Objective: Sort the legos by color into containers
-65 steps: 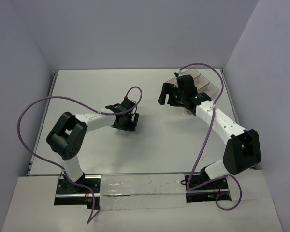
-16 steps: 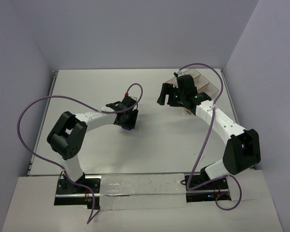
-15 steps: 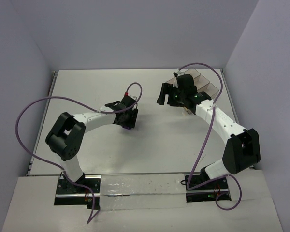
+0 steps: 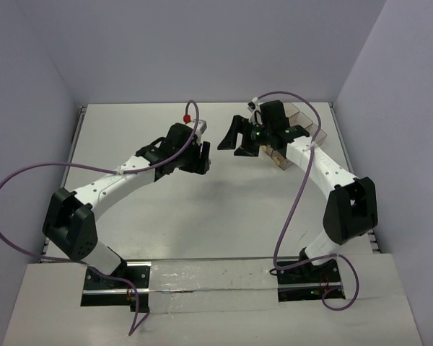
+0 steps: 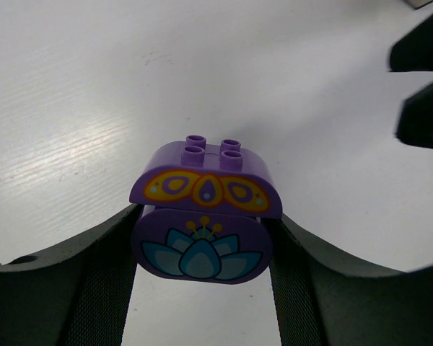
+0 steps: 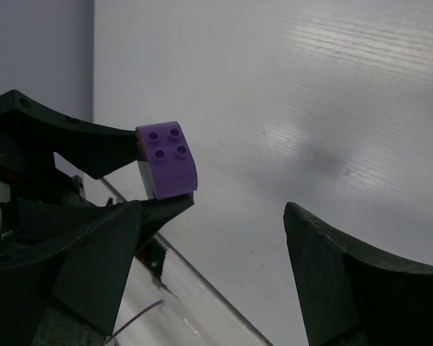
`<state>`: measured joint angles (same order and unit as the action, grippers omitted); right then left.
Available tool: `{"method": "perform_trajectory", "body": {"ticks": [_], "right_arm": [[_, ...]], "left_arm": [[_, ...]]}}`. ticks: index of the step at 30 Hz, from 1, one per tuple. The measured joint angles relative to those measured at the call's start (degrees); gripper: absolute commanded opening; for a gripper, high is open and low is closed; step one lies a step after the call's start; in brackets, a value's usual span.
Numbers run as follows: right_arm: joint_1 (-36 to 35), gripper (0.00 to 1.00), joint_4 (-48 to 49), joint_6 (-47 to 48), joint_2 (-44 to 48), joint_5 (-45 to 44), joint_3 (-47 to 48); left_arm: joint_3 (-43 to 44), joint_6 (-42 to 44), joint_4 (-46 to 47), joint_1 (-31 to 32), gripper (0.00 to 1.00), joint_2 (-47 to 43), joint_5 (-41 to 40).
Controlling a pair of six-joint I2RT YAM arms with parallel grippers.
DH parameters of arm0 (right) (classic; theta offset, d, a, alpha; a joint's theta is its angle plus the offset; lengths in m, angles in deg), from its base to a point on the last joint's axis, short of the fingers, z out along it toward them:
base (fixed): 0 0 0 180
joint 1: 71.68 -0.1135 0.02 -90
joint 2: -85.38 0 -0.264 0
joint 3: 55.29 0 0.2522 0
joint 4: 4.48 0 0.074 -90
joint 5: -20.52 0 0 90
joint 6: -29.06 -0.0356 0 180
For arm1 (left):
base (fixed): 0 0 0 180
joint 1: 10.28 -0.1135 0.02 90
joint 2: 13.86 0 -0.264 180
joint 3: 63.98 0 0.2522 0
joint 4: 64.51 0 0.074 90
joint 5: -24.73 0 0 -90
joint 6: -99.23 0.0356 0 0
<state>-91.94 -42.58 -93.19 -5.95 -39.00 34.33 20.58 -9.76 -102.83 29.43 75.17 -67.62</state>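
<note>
A purple lego [image 5: 206, 216], two stacked rounded pieces with a blue flower and a yellow pattern printed on them, sits clamped between my left gripper's [image 5: 204, 249] fingers [image 5: 101, 274]. The right wrist view shows the same lego [image 6: 167, 160] held off the table by the left gripper [image 6: 155, 184]. My right gripper [image 6: 216, 274] stands open just beside it, nothing between its fingers [image 6: 346, 281]. From above, the left gripper [image 4: 200, 154] and right gripper [image 4: 237, 137] nearly meet at the table's back centre. The containers [image 4: 305, 122], a clear smoky tray, lie behind the right arm.
The white table [image 4: 224, 216] is walled at the back and on both sides. Purple cables loop off both arms, one arcing high over the left gripper [image 4: 190, 108]. The right gripper's dark fingers [image 5: 422, 79] show at the upper right of the left wrist view.
The left gripper closed on the purple lego, lifted it and carried it back and to the right. The right gripper swung left toward it, still open.
</note>
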Motion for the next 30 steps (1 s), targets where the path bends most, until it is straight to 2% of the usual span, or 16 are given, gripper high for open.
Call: {"method": "perform_trajectory", "body": {"ticks": [6,13,22,27,30], "right_arm": [[0.34,0.85,2.43,-3.71,-0.87,4.38,0.47],[-0.18,0.82,2.25,-3.28,-6.46,10.46,2.82],[-1.70,0.78,3.60,-2.58,-6.61,17.07,2.51],[-3.28,0.68,2.96,-0.75,-8.21,19.42,3.37],[-3.99,0.52,2.74,-0.09,-9.94,20.92,3.47]], "left_arm": [[-1.24,0.35,1.49,0.00,0.00,-3.25,4.06],[-1.24,0.63,1.72,0.00,0.00,-3.98,6.73],[-1.24,0.74,1.72,0.00,0.00,-4.02,7.91],[-1.24,0.74,1.72,0.00,0.00,-4.14,8.06],[-1.24,0.74,1.70,0.00,0.00,-4.22,8.06]]}}
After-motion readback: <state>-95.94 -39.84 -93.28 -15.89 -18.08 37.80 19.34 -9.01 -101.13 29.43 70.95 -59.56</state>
